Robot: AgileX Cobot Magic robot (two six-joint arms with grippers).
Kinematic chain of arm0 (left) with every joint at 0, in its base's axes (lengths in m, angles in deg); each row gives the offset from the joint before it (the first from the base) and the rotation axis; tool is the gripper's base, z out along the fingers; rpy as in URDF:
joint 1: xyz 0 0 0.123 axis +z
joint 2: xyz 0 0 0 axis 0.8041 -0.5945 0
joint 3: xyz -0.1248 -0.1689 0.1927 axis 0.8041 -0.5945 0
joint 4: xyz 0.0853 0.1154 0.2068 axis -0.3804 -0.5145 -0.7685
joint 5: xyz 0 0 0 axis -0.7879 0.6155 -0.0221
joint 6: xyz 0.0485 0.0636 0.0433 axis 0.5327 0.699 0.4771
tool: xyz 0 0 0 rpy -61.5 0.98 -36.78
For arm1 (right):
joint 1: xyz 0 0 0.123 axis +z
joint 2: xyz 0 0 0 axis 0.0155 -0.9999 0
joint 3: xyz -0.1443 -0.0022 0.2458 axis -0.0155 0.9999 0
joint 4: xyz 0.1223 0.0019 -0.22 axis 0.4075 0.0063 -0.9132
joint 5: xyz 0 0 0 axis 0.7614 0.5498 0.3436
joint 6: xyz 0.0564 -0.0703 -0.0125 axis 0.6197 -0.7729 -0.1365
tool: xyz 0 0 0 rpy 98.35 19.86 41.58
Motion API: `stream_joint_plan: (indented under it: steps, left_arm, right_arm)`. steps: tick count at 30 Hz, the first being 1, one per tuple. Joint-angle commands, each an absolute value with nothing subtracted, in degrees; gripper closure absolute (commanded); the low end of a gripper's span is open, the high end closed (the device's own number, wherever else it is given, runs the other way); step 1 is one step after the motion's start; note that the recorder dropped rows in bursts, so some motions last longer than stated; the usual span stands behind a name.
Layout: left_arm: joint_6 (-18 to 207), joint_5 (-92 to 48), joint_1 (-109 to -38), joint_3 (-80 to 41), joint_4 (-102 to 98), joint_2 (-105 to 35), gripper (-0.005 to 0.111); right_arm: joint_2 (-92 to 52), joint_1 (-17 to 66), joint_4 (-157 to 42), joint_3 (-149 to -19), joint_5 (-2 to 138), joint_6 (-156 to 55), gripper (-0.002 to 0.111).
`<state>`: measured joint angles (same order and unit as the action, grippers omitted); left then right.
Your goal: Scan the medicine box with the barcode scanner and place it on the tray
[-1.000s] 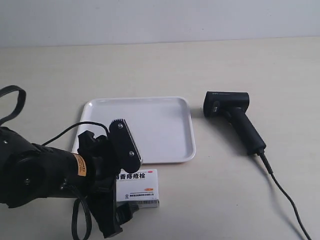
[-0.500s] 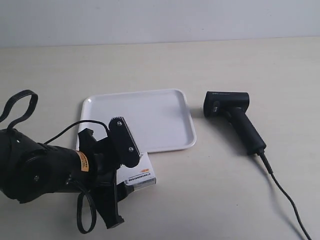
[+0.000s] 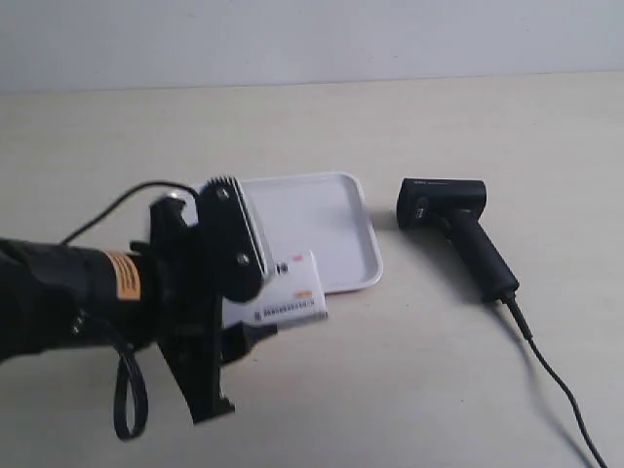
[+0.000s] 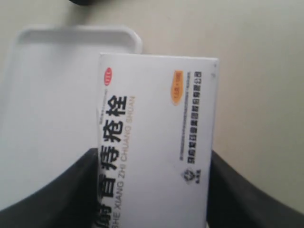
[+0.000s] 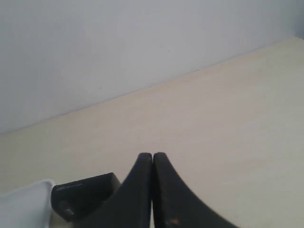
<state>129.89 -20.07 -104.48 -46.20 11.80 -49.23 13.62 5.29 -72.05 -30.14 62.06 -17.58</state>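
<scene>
The white medicine box (image 3: 290, 297) with black Chinese lettering hangs above the table, tilted, at the tray's near edge. My left gripper (image 3: 244, 317) is shut on it. The left wrist view shows the medicine box (image 4: 156, 137) clamped between both black fingers (image 4: 66, 190), partly over the tray (image 4: 47, 95). The shallow white tray (image 3: 312, 214) lies on the table behind the box. To its right, flat on the table, lies the black barcode scanner (image 3: 453, 229). My right gripper (image 5: 152, 156) is shut and holds nothing, with the barcode scanner (image 5: 83, 194) low beside it. It is out of the exterior view.
The scanner's dark cable (image 3: 548, 375) trails across the table toward the exterior view's lower right corner. The left arm's black body (image 3: 68, 297) and a loose cable loop (image 3: 122, 400) fill the lower left. A pale wall (image 3: 312, 39) stands behind the table.
The left gripper has lifted the medicine box off the table and carried it up and to the right, toward the tray's near edge. The scanner has stayed put.
</scene>
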Motion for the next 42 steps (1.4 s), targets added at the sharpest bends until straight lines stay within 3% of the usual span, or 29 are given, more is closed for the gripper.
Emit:
stream_joint_plan:
  steps: [1,3,5,8,15,19,26,28,35,37,39,42]
  left_arm:
    - [132.4,-16.2,-97.0,-42.6,11.7,-45.3,0.107]
    - [133.7,-13.7,-93.5,-40.5,12.2,-46.2,0.107]
    - [135.5,-13.0,-91.6,-39.0,13.8,-48.4,0.107]
    - [142.3,-10.9,-90.5,-36.6,19.2,-52.5,0.107]
    - [172.9,-1.6,-85.2,-31.1,48.4,-59.9,0.107]
    - [195.1,9.8,-79.0,-30.1,68.0,-60.5,0.107]
    - [200.3,9.6,-75.9,-30.1,70.2,-61.9,0.107]
    - [200.9,9.5,-75.9,-30.1,70.2,-63.1,0.107]
    - [200.9,5.5,-75.9,-30.1,70.2,-64.0,0.107]
    - [202.2,5.8,-75.9,-30.1,70.2,-64.0,0.107]
    - [205.1,6.4,-75.9,-30.1,70.2,-64.0,0.107]
    - [207.5,6.7,-75.9,-30.1,70.6,-64.0,0.107]
  right_arm:
    - [-1.5,14.1,-77.9,-37.9,62.5,-15.1,0.108]
    - [-10.8,17.8,-78.9,-42.4,63.9,-16.1,0.107]
    - [-19.5,20.1,-78.9,-47.9,69.4,-16.4,0.099]
    - [-29.6,21.2,-78.9,-54.7,76.4,-16.5,0.081]
    - [-42.5,24.3,-78.9,-61.7,74.9,-19.7,0.033]
    - [-46.8,24.7,-78.9,-64.1,74.3,-22.7,0.022]
    - [-57.1,24.5,-79.6,-70.9,77.7,-24.3,0.024]
    - [-58.6,24.5,-80.6,-71.1,75.2,-25.2,0.03]
    - [-56.5,24.5,-84.7,-71.1,79.0,-29.2,0.089]
    - [-52.2,24.5,-86.6,-71.1,83.4,-29.2,0.1]
    - [-47.1,24.5,-89.8,-71.0,87.0,-29.2,0.108]
    - [-42.4,25.3,-89.2,-70.3,88.2,-34.0,0.108]
